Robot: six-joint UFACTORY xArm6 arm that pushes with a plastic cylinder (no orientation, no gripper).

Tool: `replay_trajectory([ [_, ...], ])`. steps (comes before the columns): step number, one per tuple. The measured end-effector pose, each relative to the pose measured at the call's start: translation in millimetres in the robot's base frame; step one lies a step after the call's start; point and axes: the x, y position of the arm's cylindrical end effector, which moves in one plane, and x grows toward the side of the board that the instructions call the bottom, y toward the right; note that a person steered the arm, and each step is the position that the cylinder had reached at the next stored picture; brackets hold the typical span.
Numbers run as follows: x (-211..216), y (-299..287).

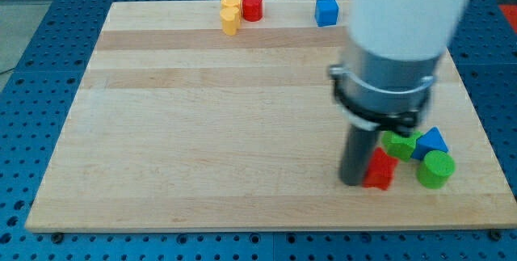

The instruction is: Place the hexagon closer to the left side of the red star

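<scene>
Two yellow blocks stand touching at the view's top, left of centre. The upper one point(232, 3) looks like the hexagon; I cannot make out the shape of the lower one point(230, 23). The red star point(380, 170) lies at the view's bottom right. The dark rod comes down from the large white and grey arm. My tip point(353, 183) rests on the board right against the red star's left side, far from the yellow blocks.
A red cylinder point(253, 6) stands just right of the yellow blocks and a blue cube point(326, 10) further right. A green star point(398, 144), a blue triangle point(432, 141) and a green cylinder point(436, 170) crowd the red star's right side, near the board's right edge point(477, 132).
</scene>
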Motion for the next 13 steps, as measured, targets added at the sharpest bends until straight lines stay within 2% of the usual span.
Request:
replay_trajectory([
  [2,8,33],
  [3,30,-16],
  [4,25,-131],
  [5,-28,-243],
  [6,-104,-334],
  [7,-201,-405],
  [8,-280,-424],
  [9,-371,-404],
  [11,-373,-394],
  [12,-372,-343],
  [13,-372,-250],
])
